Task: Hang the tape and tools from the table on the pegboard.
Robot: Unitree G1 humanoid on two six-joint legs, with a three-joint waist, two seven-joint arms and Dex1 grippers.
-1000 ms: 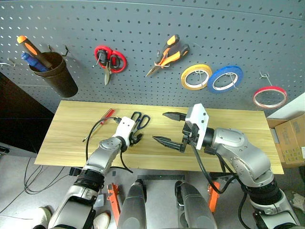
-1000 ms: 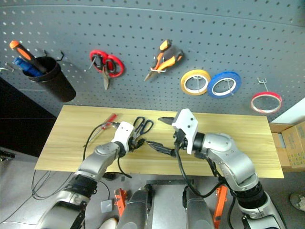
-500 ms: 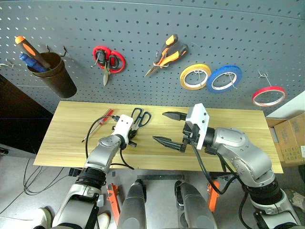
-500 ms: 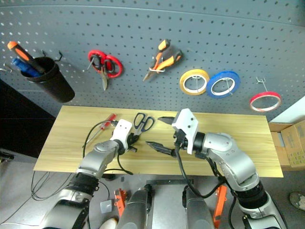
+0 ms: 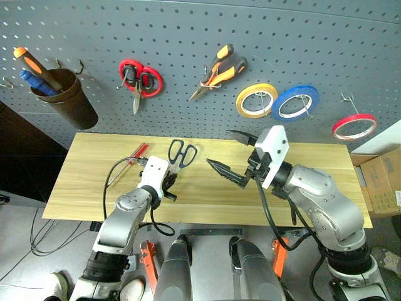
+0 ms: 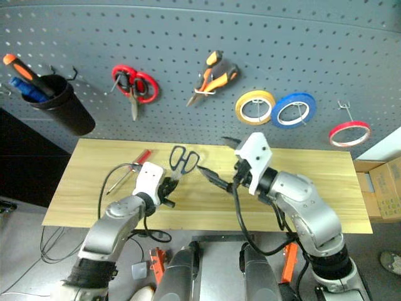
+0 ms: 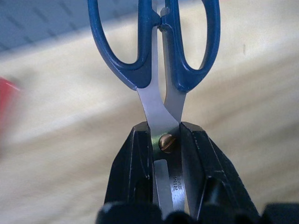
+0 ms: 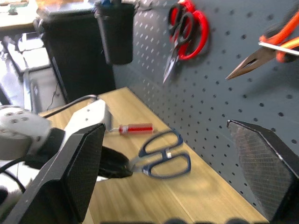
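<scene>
Scissors (image 5: 182, 152) raised in left gripper (image 5: 170, 185)

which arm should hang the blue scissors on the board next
Left, probably. The left gripper is already shut on the scissors with dark blue loops at the pivot, loops pointing toward the pegboard. The right gripper hangs open and empty over the table.

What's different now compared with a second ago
The left gripper has shut on the blue-handled scissors at their pivot and lifted them off the table, drawing back a little. The right gripper rose slightly, still open and empty. The red screwdriver lies where it was, and everything hanging on the pegboard is unchanged.
</scene>
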